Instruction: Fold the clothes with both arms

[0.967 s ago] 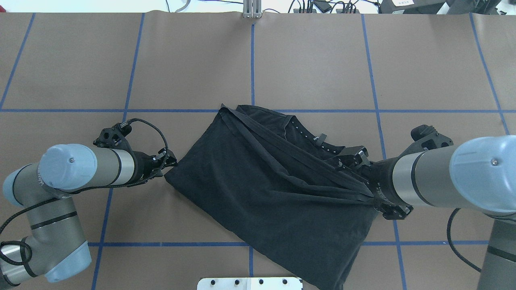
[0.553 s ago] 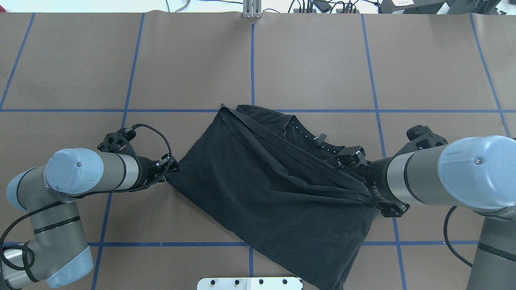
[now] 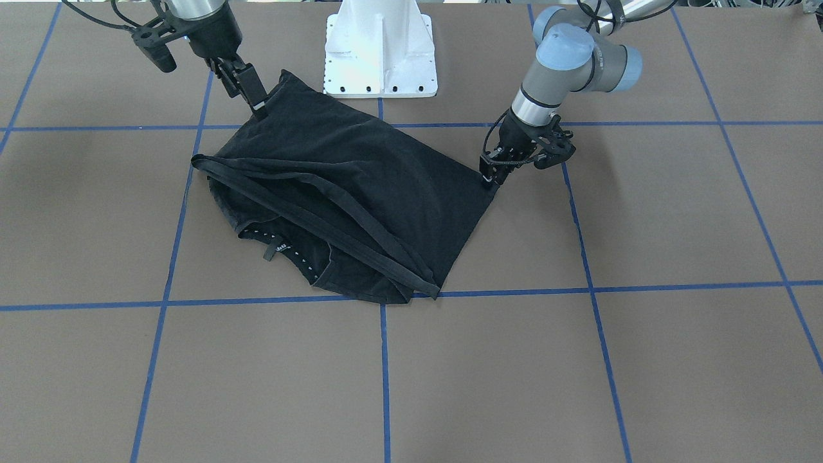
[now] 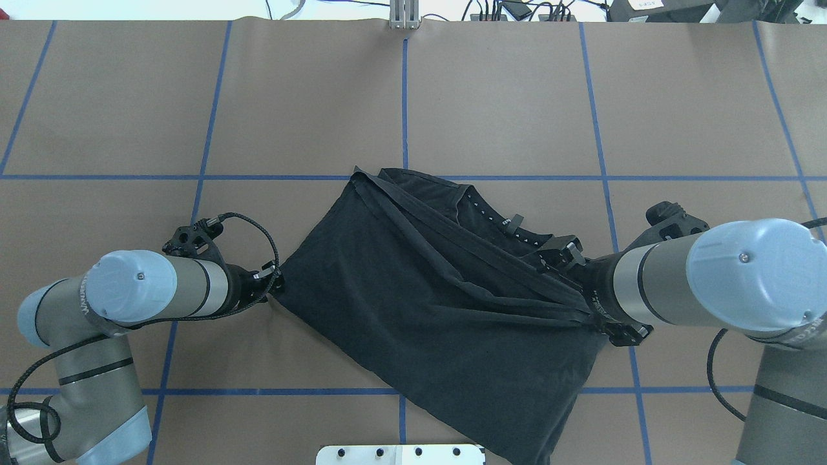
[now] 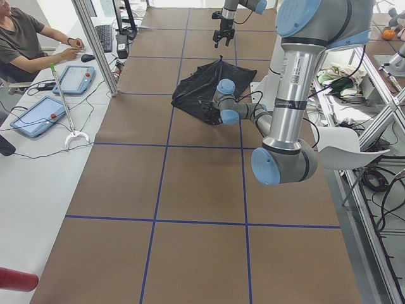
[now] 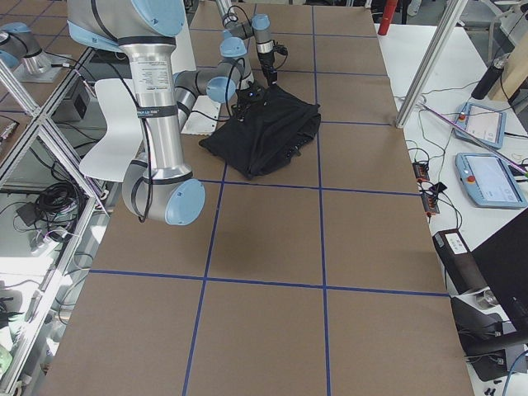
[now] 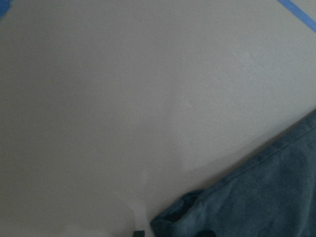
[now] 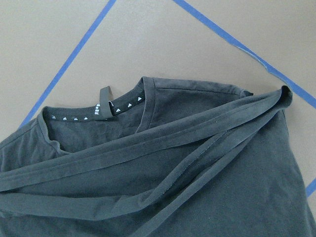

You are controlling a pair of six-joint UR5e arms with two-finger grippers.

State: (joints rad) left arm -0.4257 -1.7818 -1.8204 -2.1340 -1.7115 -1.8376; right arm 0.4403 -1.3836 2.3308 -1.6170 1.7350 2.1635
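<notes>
In the front-facing view the black T-shirt (image 3: pixel 360 186) lay crumpled at mid-frame on the brown table (image 3: pixel 643 212). Its hem lay in bands running to the upper left, where the right gripper (image 3: pixel 256 101) hung open above it, holding nothing. The left gripper (image 3: pixel 490 178) stood at the shirt's right-hand corner, touching it, though I could not tell whether its fingers had clamped there. In the overhead view, over the last second, the left gripper had slid from just above the shirt's left corner, left of centre, down onto it. The right arm had edged slightly toward centre and the shirt itself had barely shifted. I judged this to be the lining-up for a grasp, so that the left arm alone could move the shirt's corner before any fold. The left side view showed the cloth lying on the table; the right side view added little. The left wrist view held only the shirt's corner at lower right on bare table. The right wrist view showed the collar (image 8: pixel 123 106) with its white-dotted tape at upper left, and hem strips stretched across the frame.
</notes>
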